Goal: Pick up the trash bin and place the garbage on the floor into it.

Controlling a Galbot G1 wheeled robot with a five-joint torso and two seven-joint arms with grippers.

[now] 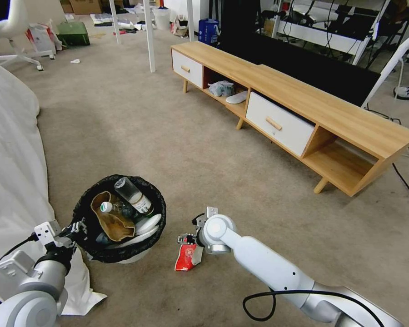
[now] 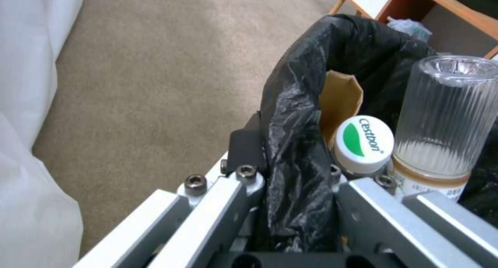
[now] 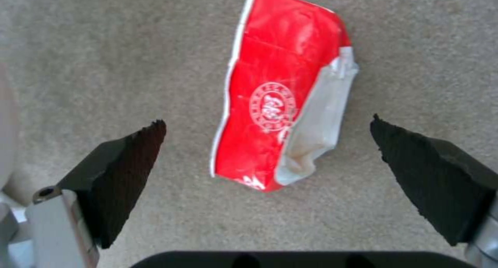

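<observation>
**op:** One piece of garbage on the floor [image 1: 241,181] that I can see, a red-white packet [image 3: 275,116], flat on the carpet just right of the trash bin [image 1: 118,220]. My right gripper [image 3: 267,172] hangs over it with the pincer spread wide, one pad on each side, not touching it

**reply:** and the bin?

**op:** Left gripper [image 2: 298,190] is clamped on its rim, bag liner pinched between the fingers [image 2: 244,151], next to the white sheet [image 1: 9,159]. Inside I see a brown paper bag [image 1: 111,220] and two clear bottles [image 1: 132,195], one with a white-green cap [image 2: 363,143]
</observation>
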